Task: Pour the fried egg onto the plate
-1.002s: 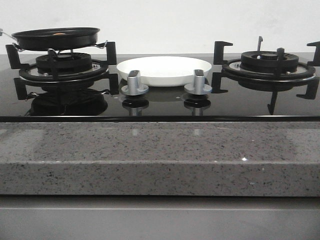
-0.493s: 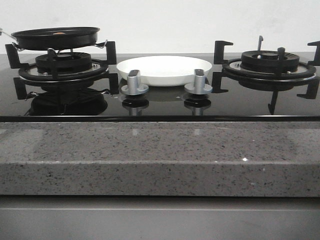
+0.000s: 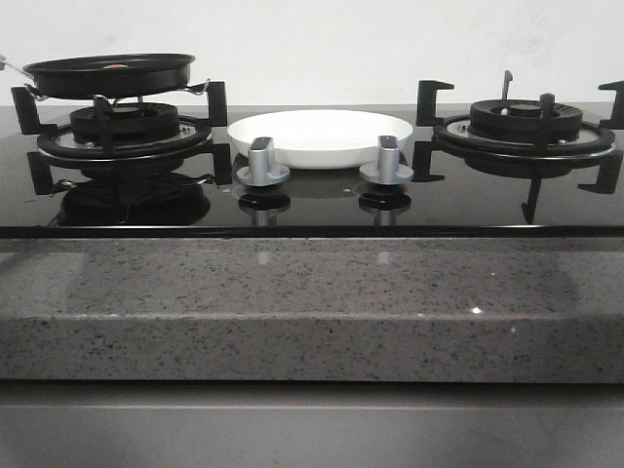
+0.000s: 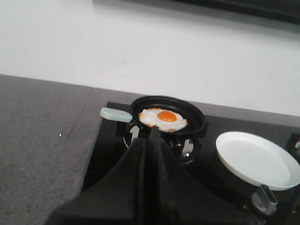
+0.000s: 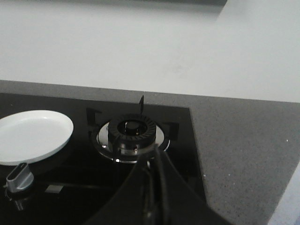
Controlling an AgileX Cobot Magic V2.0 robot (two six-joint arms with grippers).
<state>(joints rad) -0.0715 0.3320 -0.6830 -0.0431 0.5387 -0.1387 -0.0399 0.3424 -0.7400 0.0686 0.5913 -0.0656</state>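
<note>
The fried egg point(image 4: 162, 119) lies flat inside the black frying pan point(image 4: 168, 116) on the left burner point(image 3: 124, 125), well apart from both grippers and beyond the tip of the left gripper point(image 4: 152, 136), whose two dark fingers are pressed together with no gap between them and nothing held. The right gripper point(image 5: 151, 164) likewise has its fingers closed on nothing, hanging over the near side of the right burner point(image 5: 131, 131). Only the left wrist view looks down into the pan and shows the whole egg and the pale green handle point(image 4: 116, 114) at the pan's left; from the front the pan is seen edge-on and the egg is just a small orange speck point(image 3: 115, 66) at its rim. The egg is a pale white, wavy-edged disc with browned fringes and a round orange yolk in its middle. The white plate point(image 3: 320, 136) sits on the black glass hob point(image 3: 312, 205) between the two burners, behind two silver knobs point(image 3: 262, 162).
</note>
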